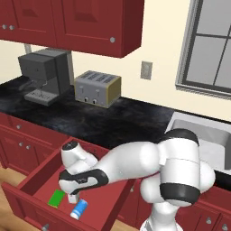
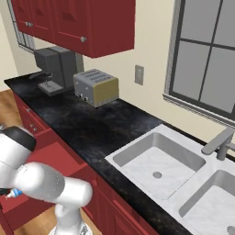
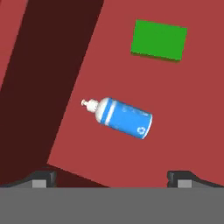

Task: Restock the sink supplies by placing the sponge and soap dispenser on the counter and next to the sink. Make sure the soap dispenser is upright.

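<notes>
Neither item is placed yet: the sponge (image 3: 159, 40) and the soap dispenser (image 3: 120, 117), lying on its side, rest in the open drawer (image 1: 40, 173) below the counter (image 1: 113, 122), beneath spread, empty fingers (image 3: 41, 177).

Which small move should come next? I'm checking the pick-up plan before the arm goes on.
Probably turn the open end effector so its fingers straddle the soap dispenser's width before lowering. The bottle lies on its side on the drawer floor, apart from the sponge, and sits ahead of the spread fingertips in the hand view, with nothing gripped yet.
</notes>
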